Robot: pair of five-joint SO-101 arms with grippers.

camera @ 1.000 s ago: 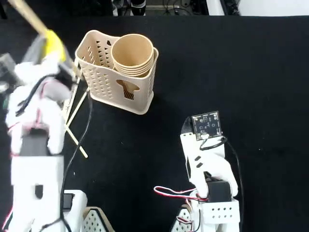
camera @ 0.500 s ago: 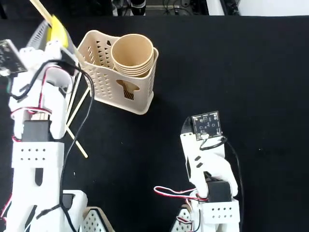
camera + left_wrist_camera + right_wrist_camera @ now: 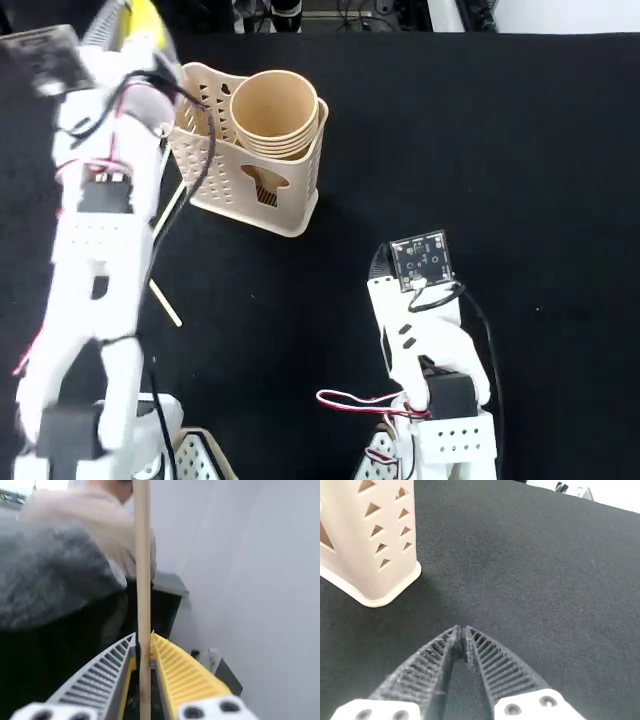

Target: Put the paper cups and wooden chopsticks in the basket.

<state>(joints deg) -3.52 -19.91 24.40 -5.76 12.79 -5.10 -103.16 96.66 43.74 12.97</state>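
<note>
Left gripper (image 3: 142,641): swung up-table since a second ago.
Its hold: pinching a pale, straight chopstick (image 3: 142,555), plain in the wrist view.
Paper cups (image 3: 275,110): nested in basket (image 3: 290,215), per high view.
Right gripper (image 3: 461,630): pressed together, empty.

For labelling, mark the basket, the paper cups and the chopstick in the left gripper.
basket (image 3: 290,200), high view, front wall.
paper cups (image 3: 273,105), high view, inside of the top cup.
chopstick (image 3: 142,555), left wrist view, upper part of the bare shaft.

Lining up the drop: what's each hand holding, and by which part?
Left hand pinches a wooden chopstick on its shaft, a long stretch past the tips. Right hand: nothing.
</note>
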